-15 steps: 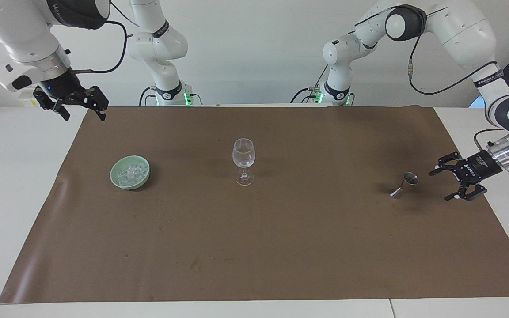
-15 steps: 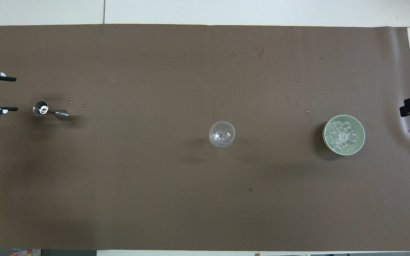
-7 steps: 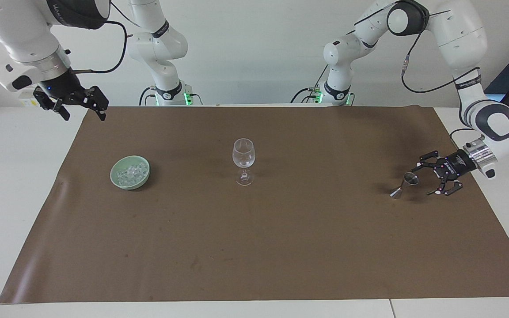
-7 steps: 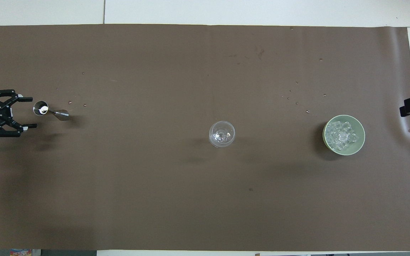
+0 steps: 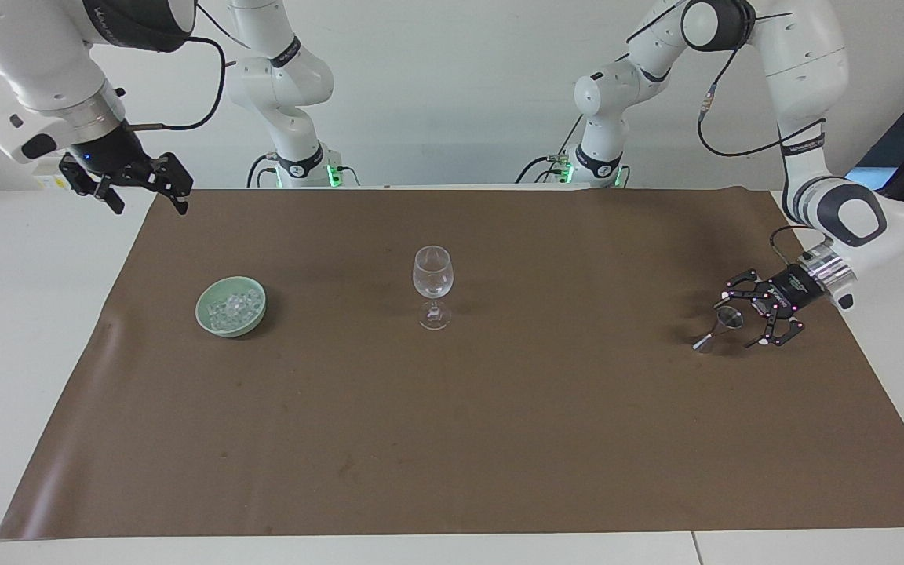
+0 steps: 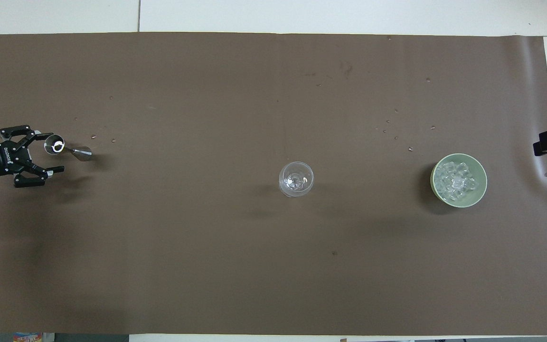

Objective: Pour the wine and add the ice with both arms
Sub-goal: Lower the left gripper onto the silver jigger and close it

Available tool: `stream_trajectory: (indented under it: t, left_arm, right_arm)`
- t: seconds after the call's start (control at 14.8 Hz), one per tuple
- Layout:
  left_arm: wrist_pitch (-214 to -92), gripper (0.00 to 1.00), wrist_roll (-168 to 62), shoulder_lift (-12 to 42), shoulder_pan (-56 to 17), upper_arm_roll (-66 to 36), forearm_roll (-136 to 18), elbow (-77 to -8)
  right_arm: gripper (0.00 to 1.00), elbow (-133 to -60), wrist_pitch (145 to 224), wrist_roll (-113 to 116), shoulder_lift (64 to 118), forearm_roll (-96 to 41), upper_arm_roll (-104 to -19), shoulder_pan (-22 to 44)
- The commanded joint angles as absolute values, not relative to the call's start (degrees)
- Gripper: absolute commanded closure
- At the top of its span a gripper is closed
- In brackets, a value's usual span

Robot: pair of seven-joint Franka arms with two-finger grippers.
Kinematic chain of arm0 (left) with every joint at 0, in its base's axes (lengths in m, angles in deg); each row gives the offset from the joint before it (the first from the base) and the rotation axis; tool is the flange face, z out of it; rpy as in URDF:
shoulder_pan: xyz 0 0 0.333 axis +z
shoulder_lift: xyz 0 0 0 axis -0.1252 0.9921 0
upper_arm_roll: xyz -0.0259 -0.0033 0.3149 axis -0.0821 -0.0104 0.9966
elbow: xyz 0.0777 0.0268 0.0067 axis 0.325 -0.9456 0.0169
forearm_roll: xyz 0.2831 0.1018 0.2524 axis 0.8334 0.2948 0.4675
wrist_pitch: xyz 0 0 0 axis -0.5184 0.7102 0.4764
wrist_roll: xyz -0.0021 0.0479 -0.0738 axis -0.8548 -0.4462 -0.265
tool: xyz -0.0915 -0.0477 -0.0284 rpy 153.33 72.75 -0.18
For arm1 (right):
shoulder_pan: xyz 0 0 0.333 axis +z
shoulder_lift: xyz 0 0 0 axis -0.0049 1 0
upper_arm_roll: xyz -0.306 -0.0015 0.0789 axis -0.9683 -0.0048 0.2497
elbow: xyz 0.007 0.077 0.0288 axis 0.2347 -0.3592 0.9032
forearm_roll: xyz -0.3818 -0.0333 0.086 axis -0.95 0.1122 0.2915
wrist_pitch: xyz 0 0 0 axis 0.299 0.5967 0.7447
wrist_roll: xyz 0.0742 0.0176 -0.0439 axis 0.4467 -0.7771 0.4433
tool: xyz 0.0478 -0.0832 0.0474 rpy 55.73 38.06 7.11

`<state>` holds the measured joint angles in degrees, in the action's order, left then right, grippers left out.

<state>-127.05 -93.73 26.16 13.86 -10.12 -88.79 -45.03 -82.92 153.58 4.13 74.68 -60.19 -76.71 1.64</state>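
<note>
Reaching in low over the brown mat (image 5: 499, 439), the left gripper (image 5: 744, 320) is seen with its fingers spread wide around the small metal jigger (image 5: 720, 328), nothing yet held; the upper cone sits between the fingertips, apparently so that the measure can be grasped by a sideways close. The jigger is judged to hold the wine, though its contents cannot be made out. Well away from this claw, toward the middle of the mat, the wine glass (image 5: 432, 286) is left standing upright and empty. Beside the glass, toward the right arm's end, the ice (image 5: 232, 307) is heaped in the pale green bowl (image 5: 209, 320). The right gripper (image 5: 138, 186) is kept waiting, wide open and empty, raised over the mat's corner. Nothing is set between jigger and glass.
</note>
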Motion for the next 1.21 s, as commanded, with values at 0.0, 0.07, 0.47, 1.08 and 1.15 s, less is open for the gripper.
stream_trajectory:
  t: [0.0,0.07,0.47,1.08,1.15]
  left_arm:
    - [-130.33,0.0,-93.0,23.73,12.58,-10.06,-91.35,-49.07]
    - [-130.76,0.0,-92.82,23.73,12.58,-10.14,-93.19,-49.33]
    - [-132.52,0.03,-92.65,23.82,11.27,-10.06,-95.84,-49.16]
    - [-132.26,0.46,-93.61,23.46,11.43,-9.88,-95.93,-49.42]
    - [-132.09,0.47,-93.96,23.46,11.44,-9.88,-95.93,-49.25]
  right_arm:
    - [0.0,-83.94,154.0,3.22,73.78,-59.15,-76.52,1.03]
    - [0.0,-83.94,154.0,3.22,73.78,-59.15,-76.52,1.03]
    - [0.0,-83.94,154.0,3.22,73.78,-59.15,-76.52,1.03]
    - [0.0,-83.94,154.0,3.22,73.78,-59.15,-76.52,1.03]
    - [0.0,-83.94,154.0,3.22,73.78,-59.15,-76.52,1.03]
